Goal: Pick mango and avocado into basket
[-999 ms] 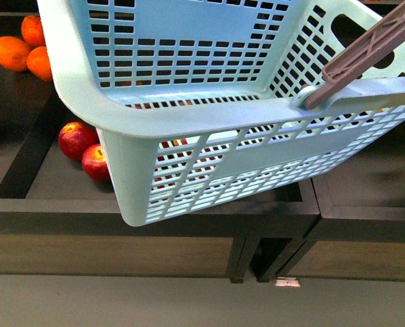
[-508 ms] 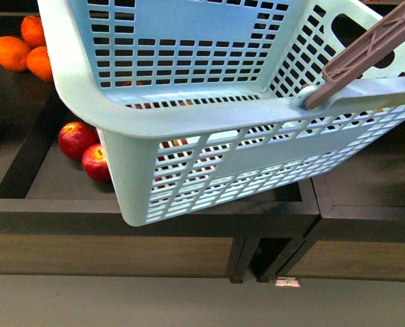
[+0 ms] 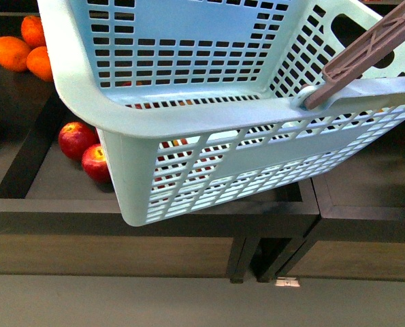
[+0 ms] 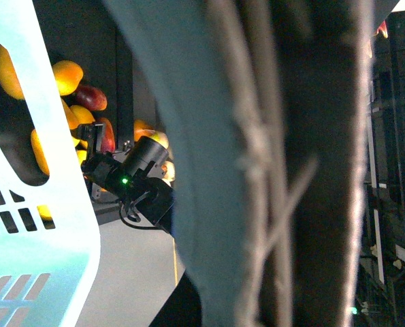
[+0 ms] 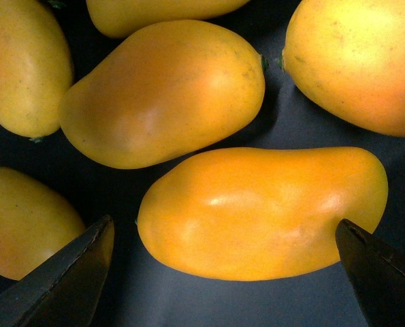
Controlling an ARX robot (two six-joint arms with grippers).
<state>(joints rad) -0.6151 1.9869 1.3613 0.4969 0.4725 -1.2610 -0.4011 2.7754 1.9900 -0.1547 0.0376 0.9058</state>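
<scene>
Dark surface [image 5: 284,129] under the mango [image 5: 263,211]; right end effector [image 5: 224,225] apart, astride it; left end effector: cannot tell; apples [image 3: 77,139] at basket's [image 3: 188,122] 9 o'clock.

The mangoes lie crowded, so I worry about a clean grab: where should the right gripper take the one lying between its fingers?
Probably take the mango by its two rounded ends, coming straight down from above. The open right gripper straddles its length, bare dark surface shows off both ends, and a neighbouring mango crowds one long side.

Right hand [image 5: 222,235] spread wide
</scene>
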